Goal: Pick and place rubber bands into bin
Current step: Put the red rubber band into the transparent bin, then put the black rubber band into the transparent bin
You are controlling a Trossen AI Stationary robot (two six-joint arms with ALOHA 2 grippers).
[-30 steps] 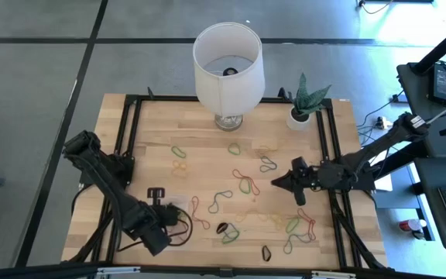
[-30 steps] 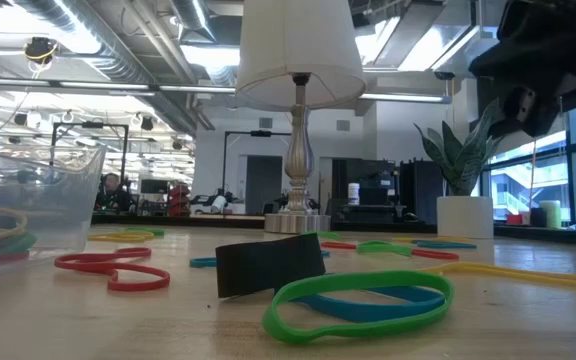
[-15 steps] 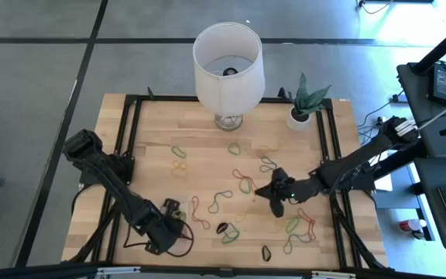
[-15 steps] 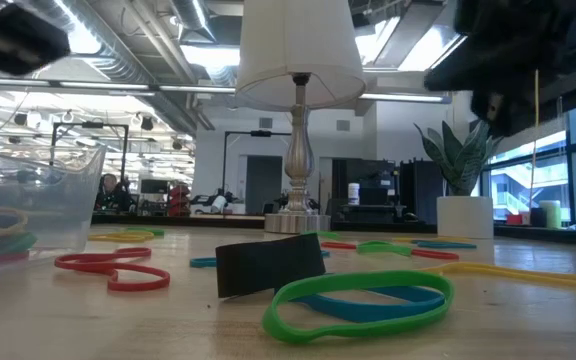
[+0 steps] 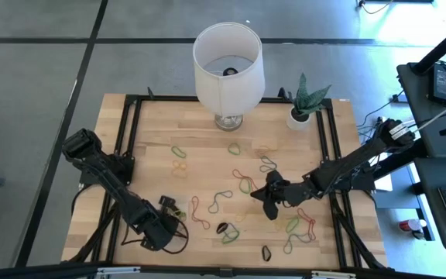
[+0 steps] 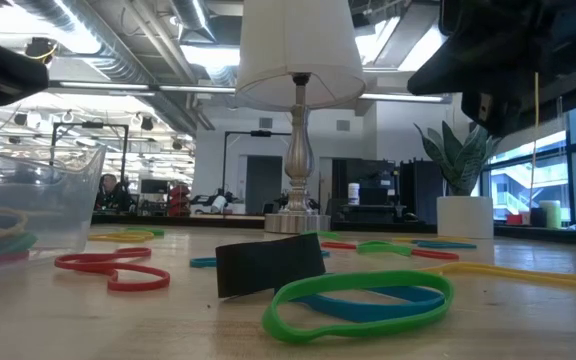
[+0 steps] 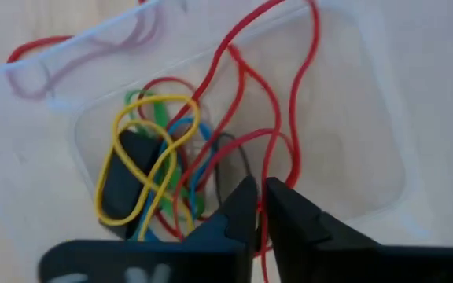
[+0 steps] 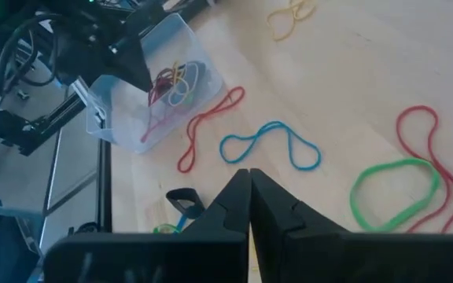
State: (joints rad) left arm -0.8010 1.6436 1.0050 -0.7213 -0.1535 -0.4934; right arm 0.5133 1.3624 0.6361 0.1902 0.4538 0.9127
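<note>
The clear bin point(image 5: 178, 203) stands near the table's front left and holds several coloured rubber bands point(image 7: 152, 169). My left gripper point(image 7: 262, 206) hangs over it, pointing down, just opening, with a long red band point(image 7: 278, 110) between its fingers. More rubber bands lie scattered on the wood: a blue one point(image 8: 270, 145), a red one point(image 8: 211, 122), a green one point(image 8: 392, 192) and a green one up front point(image 6: 358, 300). My right gripper point(image 8: 249, 179) hovers shut over the table's middle point(image 5: 257, 196), slanting down. It has nothing in it. My left gripper is starting to let go of one strand of the red band point(image 7: 264, 185) between its two fingertips, coming from above and pointing down. The rest of the band trails slack below the fingers into the bin point(image 8: 149, 118), over the bands lying there.
A white-shaded lamp point(image 5: 227, 66) and a small potted plant point(image 5: 301, 116) stand at the far edge. Black frame rails point(image 5: 130, 136) run along the table's sides. A black band piece point(image 6: 268, 265) stands near the front edge.
My left gripper has come down over the bin and rolled about its own axis, with the red band. My right gripper has moved toward the table's left, out over the scattered bands, staying shut.
</note>
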